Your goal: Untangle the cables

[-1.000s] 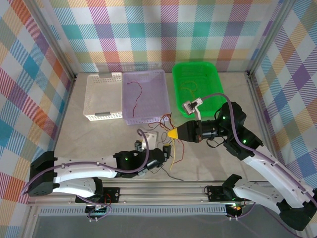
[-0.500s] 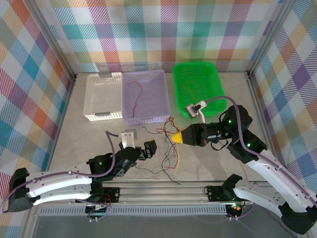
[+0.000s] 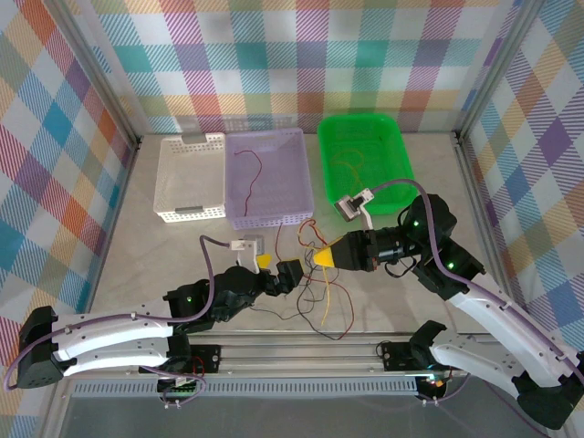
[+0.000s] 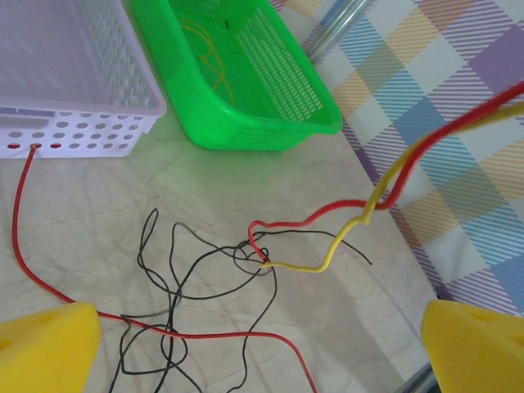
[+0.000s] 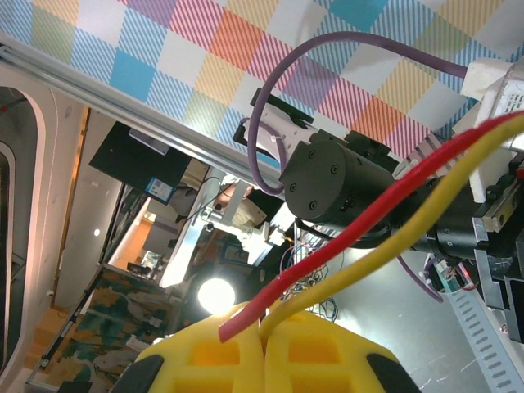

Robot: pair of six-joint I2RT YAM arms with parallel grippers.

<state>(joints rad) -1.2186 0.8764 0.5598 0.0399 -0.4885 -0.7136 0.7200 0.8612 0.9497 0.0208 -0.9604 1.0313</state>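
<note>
The cables (image 3: 315, 285) lie tangled on the table between both grippers: thin black loops (image 4: 168, 282), a long red wire (image 4: 209, 334), and a red (image 4: 327, 214) and a yellow strand (image 4: 344, 239) rising to the right. My right gripper (image 3: 321, 258) is shut on those two strands, and its yellow pads (image 5: 262, 360) pinch the red wire (image 5: 368, 214) and yellow wire (image 5: 401, 244) side by side. My left gripper (image 3: 276, 268) stands open just left of the tangle, its pads (image 4: 45, 348) wide apart above the black loops (image 4: 262, 344).
At the back stand a white basket (image 3: 192, 178), a lilac basket (image 3: 292, 187) holding a red wire (image 3: 251, 169), and a green basket (image 3: 392, 151) holding an orange-yellow wire (image 3: 347, 167). A metal rail (image 3: 301, 351) runs along the near edge.
The left gripper rose a little and turned beside the tangle. The right gripper kept its hold and shifted slightly, and the cables spread out on the table.
</note>
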